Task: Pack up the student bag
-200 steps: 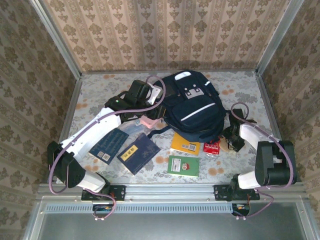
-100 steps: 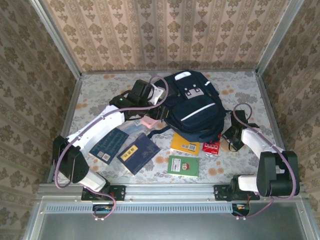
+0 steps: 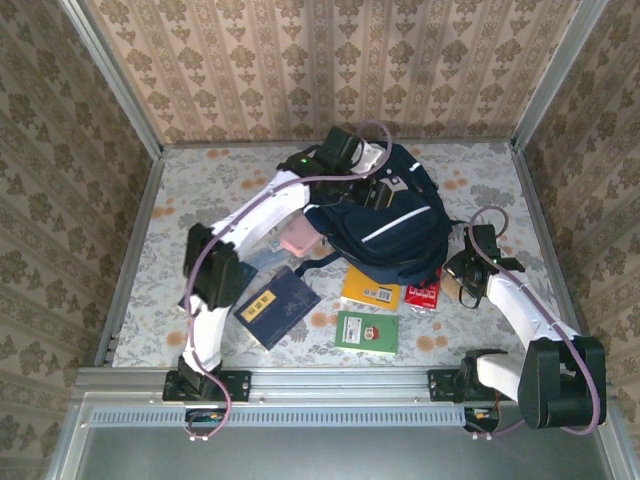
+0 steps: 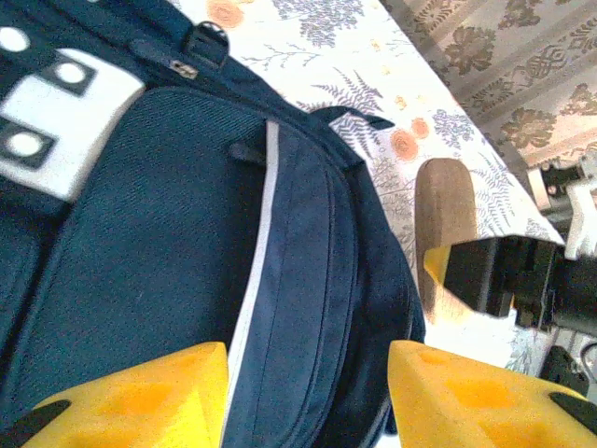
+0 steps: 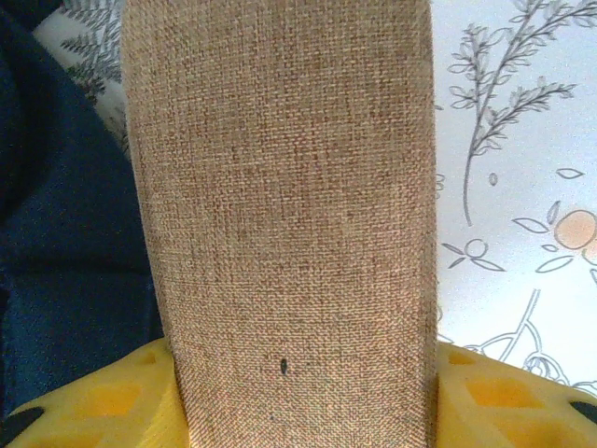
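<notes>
1. Two arms are working over the floral table (image 3: 200,185), and the student bag (image 3: 390,230) is lying at its middle, towards the back wall, with its front pocket and white stripe facing up.
2. The left arm is reaching across from the near left, and the left gripper (image 3: 378,190) is hanging over the bag's upper end.
3. In the left wrist view the left gripper (image 4: 308,401) is showing both yellow fingertips (image 4: 149,392) spread wide, with the bag (image 4: 159,233) lying beneath them.
4. The right gripper (image 3: 462,282) is sitting just beside the bag's right edge and is pinching a brown woven case (image 3: 452,285).
5. Seen from the right wrist, the case (image 5: 280,205) is standing up between the yellow pads (image 5: 485,397) of the right gripper (image 5: 303,392), with the bag's dark fabric (image 5: 65,233) to its left.
6. The left wrist camera is also catching that case (image 4: 446,201), upright beyond the bag.
7. Nearer the arms, a navy book (image 3: 277,305), a yellow book (image 3: 371,288), a green book (image 3: 367,332) and a red packet (image 3: 423,294) are lying on the cloth, and a pink item (image 3: 296,240) is resting by the bag's left side.
</notes>
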Controlling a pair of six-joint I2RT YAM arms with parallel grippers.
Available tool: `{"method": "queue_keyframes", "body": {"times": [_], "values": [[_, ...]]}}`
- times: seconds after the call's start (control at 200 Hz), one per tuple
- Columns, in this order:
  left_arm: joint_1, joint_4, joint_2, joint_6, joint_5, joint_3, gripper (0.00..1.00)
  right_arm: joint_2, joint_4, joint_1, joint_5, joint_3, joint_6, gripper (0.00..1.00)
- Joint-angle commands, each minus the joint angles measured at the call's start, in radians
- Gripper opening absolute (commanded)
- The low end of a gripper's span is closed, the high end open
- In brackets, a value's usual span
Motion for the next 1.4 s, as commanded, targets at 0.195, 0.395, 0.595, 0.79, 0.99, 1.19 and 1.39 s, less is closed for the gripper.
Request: {"method": "queue_keyframes", "body": {"times": [0.195, 0.395, 0.595, 0.79, 0.99, 1.19, 1.39], "values": [[0.01, -0.083, 0.291, -0.014, 0.164, 0.24, 0.5, -0.03, 0.069, 0.043, -0.043, -0.028, -0.023, 0.47], [0.003, 0.004, 0.33, -0.062, 0.193, 0.214, 0.5, -0.013, 0.108, 0.055, -0.064, -0.053, -0.013, 0.46], [-0.023, 0.04, 0.36, -0.075, 0.233, 0.24, 0.41, 0.012, 0.147, 0.066, -0.078, -0.067, -0.006, 0.46], [-0.027, 0.04, 0.435, -0.11, 0.279, 0.302, 0.34, 0.025, 0.155, 0.067, -0.087, -0.07, -0.003, 0.46], [-0.035, 0.057, 0.472, -0.139, 0.312, 0.33, 0.33, 0.043, 0.165, 0.067, -0.084, -0.072, -0.006, 0.46], [-0.037, -0.011, 0.493, -0.106, 0.243, 0.36, 0.34, 0.061, 0.181, 0.067, -0.098, -0.076, 0.006, 0.46], [-0.055, -0.058, 0.493, -0.044, 0.171, 0.379, 0.08, 0.061, 0.174, 0.067, -0.094, -0.071, 0.006, 0.45]]}}
